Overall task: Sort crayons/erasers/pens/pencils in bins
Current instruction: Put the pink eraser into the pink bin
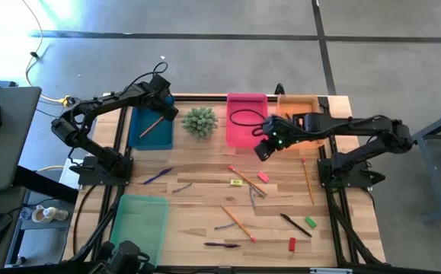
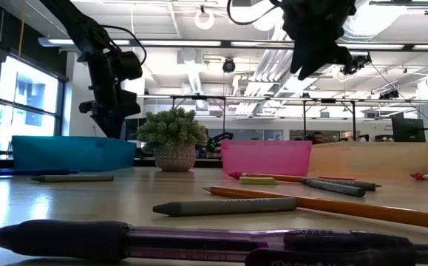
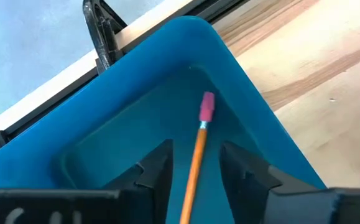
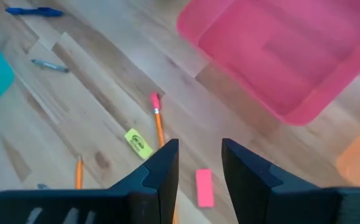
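**Inspector:** Where is the orange pencil (image 3: 195, 162)?

**Assistant:** It lies in the dark blue bin (image 1: 150, 128), pink eraser end toward a corner. The left gripper (image 1: 161, 97) hangs over that bin with its fingers (image 3: 155, 174) apart, one on each side of the pencil and not clamped on it.

**Inspector:** And the right arm?

**Assistant:** It reaches in from the table's right side. The right gripper (image 1: 263, 146) hovers just beside the pink bin (image 1: 246, 118), its fingers parted with nothing between them.

**Inspector:** The surface?

**Assistant:** A light wooden table (image 1: 205, 179), with pencils, pens, crayons and erasers scattered over its middle and near half. The orange bin (image 1: 298, 106) sits beside the pink one, the light green bin (image 1: 140, 221) at the near left, and a spiky green plant (image 1: 199, 121) between blue and pink.

**Inspector:** Differences between views?

**Assistant:** The low view alone shows the room behind, with ceiling lights and windows. The right wrist view shows a yellow eraser (image 4: 138, 142) and a pink eraser (image 4: 204, 186) below the gripper.
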You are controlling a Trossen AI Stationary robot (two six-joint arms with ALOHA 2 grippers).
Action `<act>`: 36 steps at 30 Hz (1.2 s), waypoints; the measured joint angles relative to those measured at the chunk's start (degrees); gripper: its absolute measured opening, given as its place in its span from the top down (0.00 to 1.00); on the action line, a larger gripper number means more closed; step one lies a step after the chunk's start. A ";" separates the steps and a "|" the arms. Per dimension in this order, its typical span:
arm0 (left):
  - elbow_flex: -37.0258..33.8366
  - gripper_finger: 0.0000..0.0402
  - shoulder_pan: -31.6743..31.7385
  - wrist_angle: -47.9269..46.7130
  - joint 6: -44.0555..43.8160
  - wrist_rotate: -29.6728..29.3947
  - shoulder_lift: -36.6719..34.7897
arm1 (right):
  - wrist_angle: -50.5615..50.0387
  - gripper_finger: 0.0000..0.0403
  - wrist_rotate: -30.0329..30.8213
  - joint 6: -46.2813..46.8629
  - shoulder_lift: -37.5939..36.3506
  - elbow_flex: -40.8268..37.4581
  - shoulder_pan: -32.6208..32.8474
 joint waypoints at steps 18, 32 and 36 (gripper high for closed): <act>0.00 0.63 -0.53 -4.53 1.31 13.38 -16.26 | -5.51 0.51 1.90 4.31 3.97 -0.04 6.09; 0.02 0.63 -9.37 -5.71 0.93 19.25 -25.56 | -7.33 0.49 -4.74 -0.08 15.62 -0.04 7.67; 0.02 0.63 -11.47 -5.67 0.96 19.26 -26.67 | -7.21 0.49 -6.03 -1.12 19.48 -0.04 7.67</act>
